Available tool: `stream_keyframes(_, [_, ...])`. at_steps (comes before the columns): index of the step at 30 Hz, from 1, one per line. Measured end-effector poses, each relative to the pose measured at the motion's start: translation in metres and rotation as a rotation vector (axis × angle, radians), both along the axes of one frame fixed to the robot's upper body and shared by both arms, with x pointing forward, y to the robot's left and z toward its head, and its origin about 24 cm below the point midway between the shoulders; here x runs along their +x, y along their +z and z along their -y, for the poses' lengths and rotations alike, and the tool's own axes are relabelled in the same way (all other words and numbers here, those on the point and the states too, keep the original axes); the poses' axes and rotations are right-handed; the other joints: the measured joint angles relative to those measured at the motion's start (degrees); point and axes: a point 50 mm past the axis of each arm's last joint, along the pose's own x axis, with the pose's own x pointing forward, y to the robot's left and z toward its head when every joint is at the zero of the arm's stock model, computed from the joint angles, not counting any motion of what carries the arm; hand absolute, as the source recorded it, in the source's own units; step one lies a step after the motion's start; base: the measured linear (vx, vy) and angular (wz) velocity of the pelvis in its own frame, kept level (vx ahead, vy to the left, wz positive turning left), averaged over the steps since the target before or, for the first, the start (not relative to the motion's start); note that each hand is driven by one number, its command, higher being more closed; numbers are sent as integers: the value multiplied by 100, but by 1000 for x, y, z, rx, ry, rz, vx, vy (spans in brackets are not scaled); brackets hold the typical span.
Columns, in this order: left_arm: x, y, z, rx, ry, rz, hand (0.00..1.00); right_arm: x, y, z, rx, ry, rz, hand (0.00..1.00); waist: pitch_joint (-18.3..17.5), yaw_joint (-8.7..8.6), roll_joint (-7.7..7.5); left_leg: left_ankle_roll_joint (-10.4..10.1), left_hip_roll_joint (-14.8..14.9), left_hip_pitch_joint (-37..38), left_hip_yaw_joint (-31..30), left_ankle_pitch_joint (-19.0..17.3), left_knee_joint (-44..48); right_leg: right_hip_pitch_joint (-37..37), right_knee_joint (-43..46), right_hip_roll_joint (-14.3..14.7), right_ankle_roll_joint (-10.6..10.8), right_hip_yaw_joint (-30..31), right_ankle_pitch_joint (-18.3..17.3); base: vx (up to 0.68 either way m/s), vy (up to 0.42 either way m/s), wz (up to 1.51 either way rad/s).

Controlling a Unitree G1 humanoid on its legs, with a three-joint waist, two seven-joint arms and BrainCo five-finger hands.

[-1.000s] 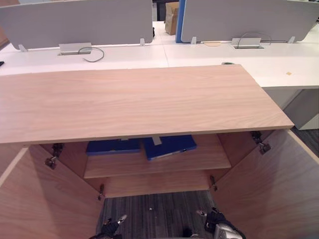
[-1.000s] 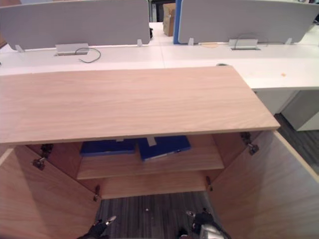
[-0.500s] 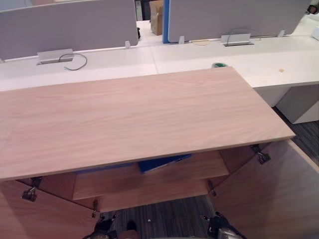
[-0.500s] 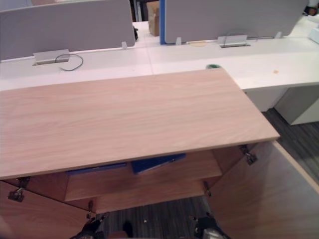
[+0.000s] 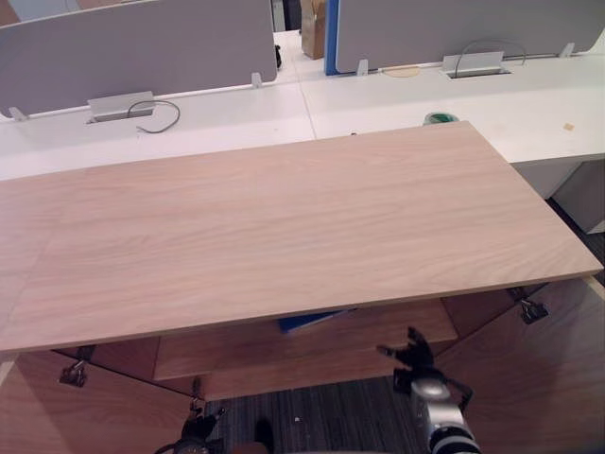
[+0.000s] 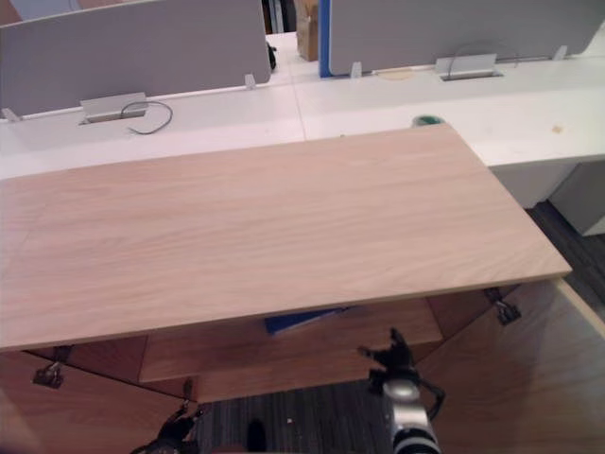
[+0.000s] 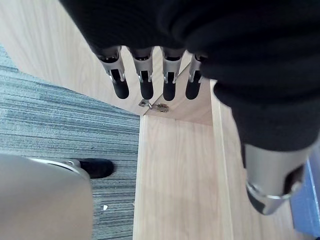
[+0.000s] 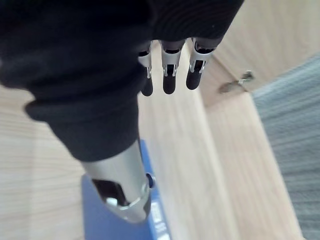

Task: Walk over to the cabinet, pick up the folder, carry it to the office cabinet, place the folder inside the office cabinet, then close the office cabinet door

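Observation:
A blue folder (image 5: 316, 322) lies on the upper shelf (image 5: 378, 333) inside the open wooden office cabinet, mostly hidden under the cabinet top (image 5: 284, 218). My right hand (image 5: 414, 359) is raised in front of the shelf's right part, open and empty. In the right wrist view its fingers (image 8: 169, 75) are straight above the shelf, with the folder (image 8: 107, 215) close by the thumb. My left hand (image 5: 197, 437) hangs low by the left door, open with straight fingers (image 7: 145, 82) and holding nothing. A blue edge (image 7: 307, 205) shows in the left wrist view.
Both cabinet doors stand open, the right door (image 5: 553, 388) and the left door (image 5: 57, 416). Grey carpet (image 5: 321, 426) lies between them. Behind the cabinet are white desks (image 5: 236, 118) with grey partitions (image 5: 142, 47) and a green tape roll (image 5: 440, 118).
The camera has shifted, so the cabinet top hides more of the shelf. My right hand has moved forward toward the shelf and risen a little.

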Motion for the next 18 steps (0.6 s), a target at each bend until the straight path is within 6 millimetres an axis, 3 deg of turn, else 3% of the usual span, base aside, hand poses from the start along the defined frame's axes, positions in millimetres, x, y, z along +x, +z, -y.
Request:
stream_keyframes(3, [8, 4, -3, 16, -18, 34, 0, 31, 39, 11, -159, 76, 131, 0, 182, 5, 86, 68, 151, -841, -59, -640, 1451, -608, 1040, -79, 3, 21, -353, -67, 41, 4])
stream_keyframes(5, [16, 8, -9, 38, -34, 56, 0, 60, 85, 15, -297, 124, 289, 0, 371, -7, 118, 83, 192, -1461, -66, -1060, 2409, -1272, 2083, -247, 27, 150, -778, -145, 64, -6])
stream_keyframes(9, [20, 10, -12, 55, -57, 64, 0, 82, 142, 28, -528, 149, 467, 0, 770, -29, 227, 184, 156, -2196, -121, -1571, 3593, -1929, 3233, -518, 133, 294, -1382, -156, 40, 8])
stream_keyframes(12, [12, 7, -12, 54, -54, 41, 0, 85, 154, 32, -598, 168, 492, 0, 907, -25, 242, 246, 101, -2693, -173, -1779, 4194, -2343, 3847, -676, 181, 353, -1627, -111, 66, 13])
stream_keyframes(18, [14, 7, -11, 54, -65, 46, 0, 93, 175, 36, -703, 199, 527, 0, 1206, -8, 295, 328, -13, -3356, -212, -2062, 5095, -2938, 4818, -950, 241, 495, -2010, -85, 51, 13])
